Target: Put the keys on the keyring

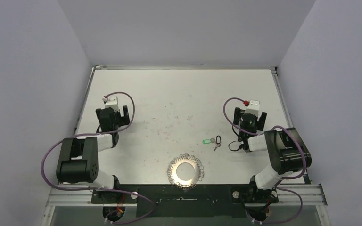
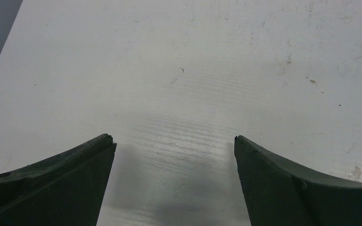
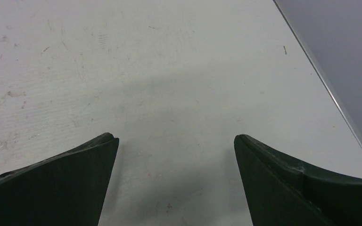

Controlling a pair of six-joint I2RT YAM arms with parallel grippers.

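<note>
The keys (image 1: 212, 141), a small silvery key with a green tag and a black oblong tag, lie on the table right of centre. The keyring (image 1: 185, 171), a large silvery ring fringed with wire loops, lies flat near the front edge, below and left of the keys. My left gripper (image 1: 114, 109) stands open at the left, far from both. My right gripper (image 1: 250, 113) stands open to the upper right of the keys, apart from them. Both wrist views show only bare table between the spread fingers (image 2: 73, 179) (image 3: 283, 183); neither keys nor keyring appear there.
The white table (image 1: 179, 94) is scuffed and walled by grey panels on the left, back and right. A metal rail (image 1: 184, 193) runs along the front edge by the arm bases. The table's right edge (image 3: 325, 80) shows in the right wrist view.
</note>
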